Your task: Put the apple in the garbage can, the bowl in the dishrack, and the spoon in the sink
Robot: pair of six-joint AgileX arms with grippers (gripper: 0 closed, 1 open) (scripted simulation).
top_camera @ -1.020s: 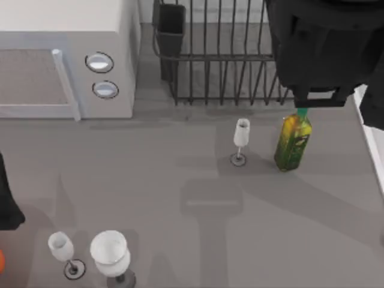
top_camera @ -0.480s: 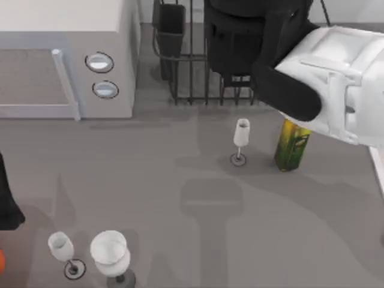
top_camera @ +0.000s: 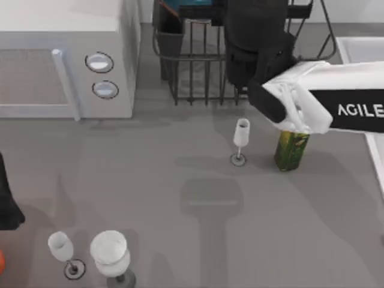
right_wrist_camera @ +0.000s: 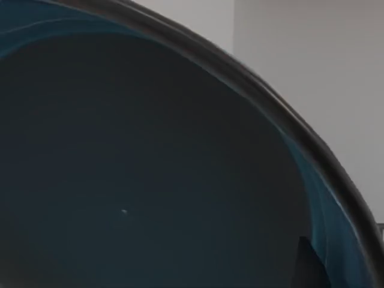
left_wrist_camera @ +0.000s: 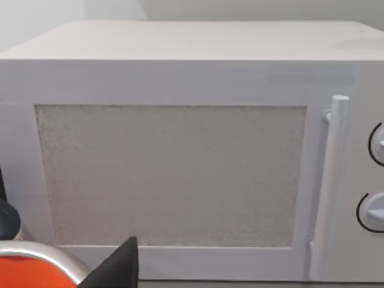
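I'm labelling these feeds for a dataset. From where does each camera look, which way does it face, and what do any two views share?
Top view: above the table, looking down at the microwave, dishrack, wine glasses and bottle; the right arm reaches over the rack.
Left wrist view: low at the table's left, facing the microwave door; a dark finger shows.
Right wrist view: over the rack, facing the bowl close up.
Shared: the microwave, in the top and left wrist views.

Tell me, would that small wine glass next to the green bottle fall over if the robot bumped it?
Probably yes. The small clear wine glass stands on a thin stem over a little round foot, so a nudge near the top would likely tip it. Once down, its rounded cup might roll. It looks thin-walled, so perhaps fragile. The green-yellow bottle stands close by and could get knocked too.
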